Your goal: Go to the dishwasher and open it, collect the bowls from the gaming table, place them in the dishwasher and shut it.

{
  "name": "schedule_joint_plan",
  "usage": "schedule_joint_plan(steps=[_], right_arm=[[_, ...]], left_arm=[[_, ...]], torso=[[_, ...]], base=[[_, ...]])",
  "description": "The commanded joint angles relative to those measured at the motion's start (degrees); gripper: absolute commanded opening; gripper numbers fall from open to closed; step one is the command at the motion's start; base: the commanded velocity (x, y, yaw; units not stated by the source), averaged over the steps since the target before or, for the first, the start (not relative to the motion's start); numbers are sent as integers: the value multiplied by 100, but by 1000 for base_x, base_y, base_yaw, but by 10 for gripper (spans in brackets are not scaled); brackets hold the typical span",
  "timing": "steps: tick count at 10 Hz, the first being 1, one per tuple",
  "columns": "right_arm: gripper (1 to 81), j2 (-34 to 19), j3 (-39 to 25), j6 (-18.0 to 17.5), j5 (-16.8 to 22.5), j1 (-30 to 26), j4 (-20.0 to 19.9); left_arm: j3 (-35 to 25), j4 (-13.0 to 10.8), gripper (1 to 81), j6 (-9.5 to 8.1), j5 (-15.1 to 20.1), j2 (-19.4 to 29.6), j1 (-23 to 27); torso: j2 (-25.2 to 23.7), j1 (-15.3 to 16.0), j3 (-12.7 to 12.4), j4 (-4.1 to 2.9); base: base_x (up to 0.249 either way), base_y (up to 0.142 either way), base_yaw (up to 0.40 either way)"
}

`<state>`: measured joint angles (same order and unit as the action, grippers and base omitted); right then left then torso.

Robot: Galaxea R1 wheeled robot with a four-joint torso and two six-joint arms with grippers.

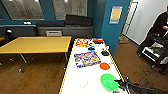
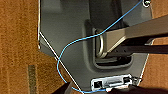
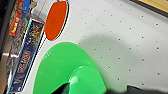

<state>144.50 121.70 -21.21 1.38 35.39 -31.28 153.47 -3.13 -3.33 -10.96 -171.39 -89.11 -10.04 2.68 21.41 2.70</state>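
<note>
The gaming table (image 1: pixel 75 82) is long, narrow and white-topped, running away from me. A light green bowl (image 1: pixel 109 82) stands near its close right edge, and a flatter orange-red bowl (image 1: pixel 104 66) lies just beyond it. My right arm reaches in from the lower right, with its gripper (image 1: pixel 120 83) at the green bowl's rim. In the right wrist view the green bowl (image 3: pixel 65 65) looms large beside the orange-red bowl (image 3: pixel 56 20). The right gripper (image 3: pixel 100 89) is open, one finger inside the rim and one outside. The dishwasher is out of view.
A colourful game box (image 1: pixel 87 59), snack packs (image 1: pixel 82 43) and a black object (image 1: pixel 105 53) lie farther along the white table. A yellow wood-topped table (image 1: pixel 37 44) stands left. A blue pillar (image 1: pixel 112 25) rises behind; a person (image 1: pixel 160 27) with a rig is at right.
</note>
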Motion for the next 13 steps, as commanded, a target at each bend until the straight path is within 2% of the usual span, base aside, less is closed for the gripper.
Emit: schedule_joint_plan(steps=[1,4,5,7,8,10,11,13], right_arm=[[811,-173,11,-59,152,-730,-89],[811,-190,-16,-59,82,-668,-106],[10,-217,-68,-59,73,-624,-106],[10,-348,-156,-59,73,-580,-115],[10,-630,-437,-50,82,-615,-106],[10,-1922,-1617,2,195,-879,16],[10,-2721,-2257,38,469,-1037,289],[10,-3982,-3193,38,1510,-1136,955]], left_arm=[[-27,41,811,-28,331,34,12],[-27,50,811,-28,331,34,12],[-27,50,811,-28,331,34,12],[-27,50,811,-28,331,43,12],[-27,41,811,-28,331,43,12],[-36,32,811,-28,322,25,38],[-36,6,811,-28,305,16,47],[-71,-56,811,-28,314,34,65]], torso=[[0,0,0,0],[0,0,0,0],[0,0,0,0],[0,0,2,0],[0,0,2,0],[0,0,2,0],[0,0,2,0],[0,0,2,0]], base=[[0,0,0],[0,0,0],[0,0,0],[0,0,0],[0,0,0],[0,0,0],[0,0,0],[0,0,0]])
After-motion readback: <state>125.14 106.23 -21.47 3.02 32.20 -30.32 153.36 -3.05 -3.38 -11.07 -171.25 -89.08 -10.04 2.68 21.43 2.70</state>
